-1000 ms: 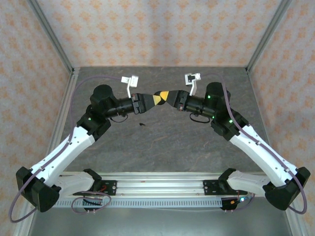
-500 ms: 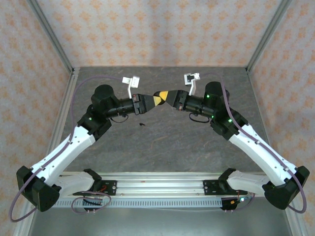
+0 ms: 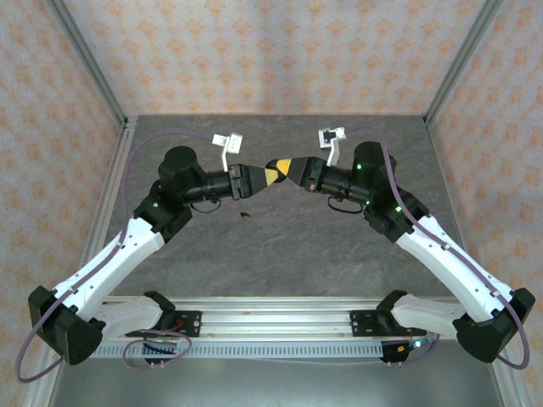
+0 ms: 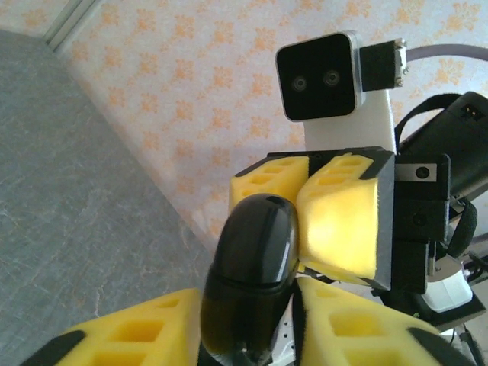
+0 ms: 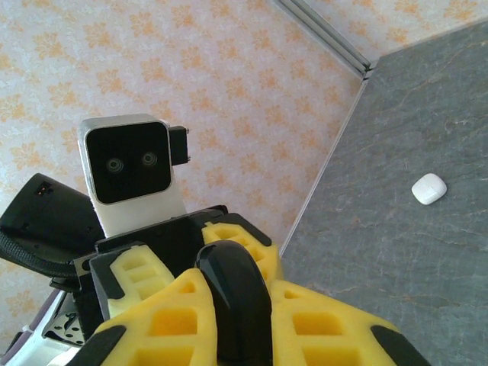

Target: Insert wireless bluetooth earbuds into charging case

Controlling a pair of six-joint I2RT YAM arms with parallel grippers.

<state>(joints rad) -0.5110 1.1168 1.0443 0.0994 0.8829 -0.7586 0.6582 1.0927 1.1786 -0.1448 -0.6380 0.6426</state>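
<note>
A glossy black charging case (image 3: pixel 277 162) hangs in the air above the middle of the table, held between both arms. My left gripper (image 4: pixel 248 319) is shut on its lower half (image 4: pixel 252 267), one yellow pad on each side. My right gripper (image 5: pixel 236 324) is shut on the other end (image 5: pixel 236 305). The two grippers meet nose to nose, left gripper (image 3: pixel 268 175) and right gripper (image 3: pixel 291 167). The case lid looks closed. A tiny black earbud (image 3: pixel 244 213) lies on the table below the left gripper.
A small white rounded object (image 5: pixel 428 188) lies on the grey table near the wall in the right wrist view; I cannot tell what it is. Patterned walls and metal frame posts (image 3: pixel 92 64) enclose the table on three sides.
The left jaws have closed in onto the black case. Both arms stay almost where they were, with the meeting point shifting slightly.
</note>
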